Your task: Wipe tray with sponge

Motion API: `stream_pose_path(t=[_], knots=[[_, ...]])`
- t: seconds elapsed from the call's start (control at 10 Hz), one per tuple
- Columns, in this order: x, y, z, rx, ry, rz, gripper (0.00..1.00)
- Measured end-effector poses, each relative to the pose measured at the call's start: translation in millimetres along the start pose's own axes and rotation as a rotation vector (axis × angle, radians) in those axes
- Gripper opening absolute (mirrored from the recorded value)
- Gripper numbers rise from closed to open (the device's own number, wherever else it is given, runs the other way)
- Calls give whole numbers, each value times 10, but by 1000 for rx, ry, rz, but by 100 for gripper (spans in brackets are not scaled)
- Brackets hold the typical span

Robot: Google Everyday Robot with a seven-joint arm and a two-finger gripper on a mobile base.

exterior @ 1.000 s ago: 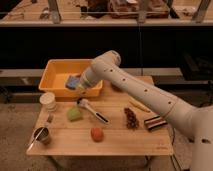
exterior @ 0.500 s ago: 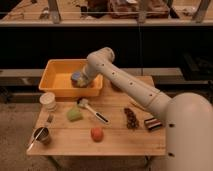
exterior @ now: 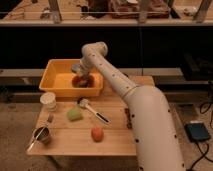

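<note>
Camera view: the white arm (exterior: pixel 142 120) rises from the lower right, bends high at the back and drops down to the left. The wooden surface (exterior: pixel 67 146) carries the yellow tray (exterior: pixel 56 86) at its back left corner. The gripper (exterior: pixel 80 80) is down inside the tray, toward its right end, fingers a little apart, most likely closed on something; whether they pinch the sponge cannot be told, as the sponge is not clear to see beneath them. In front of the tray lie a brush (exterior: pixel 93 110) with a black handle, a green lump (exterior: pixel 75 115), a white cup (exterior: pixel 48 100), a metal cup (exterior: pixel 42 134) near the left front corner and a red fruit (exterior: pixel 97 133)
</note>
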Motion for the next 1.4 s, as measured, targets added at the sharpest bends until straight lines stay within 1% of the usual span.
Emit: stream_pose_path(t=[1.1, 1.2, 1.3, 1.4], knots=[[26, 25, 21, -2, 2, 9, 20], [70, 9, 0, -7, 7, 64, 20], [159, -62, 12, -18, 9, 155, 20], [243, -144, 24, -20, 17, 236, 20]])
